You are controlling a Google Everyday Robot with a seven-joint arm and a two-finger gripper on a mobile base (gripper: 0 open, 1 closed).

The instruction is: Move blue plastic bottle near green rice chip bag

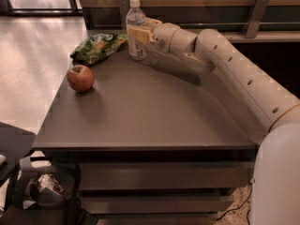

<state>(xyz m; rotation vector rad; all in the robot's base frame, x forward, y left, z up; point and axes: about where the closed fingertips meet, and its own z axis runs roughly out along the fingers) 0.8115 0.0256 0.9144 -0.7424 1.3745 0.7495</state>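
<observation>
The blue plastic bottle (136,28), clear with a white cap and pale label, stands upright at the far side of the table. The green rice chip bag (97,47) lies flat just left of it, almost touching its base. My gripper (139,33) reaches in from the right at the end of the long white arm, and its pale fingers (138,35) are closed around the bottle's body at label height.
A red apple (80,78) sits near the left edge of the dark table (150,121). A wall ledge and a metal bracket (253,14) run behind the table. A dark chair and a bin stand at lower left on the floor.
</observation>
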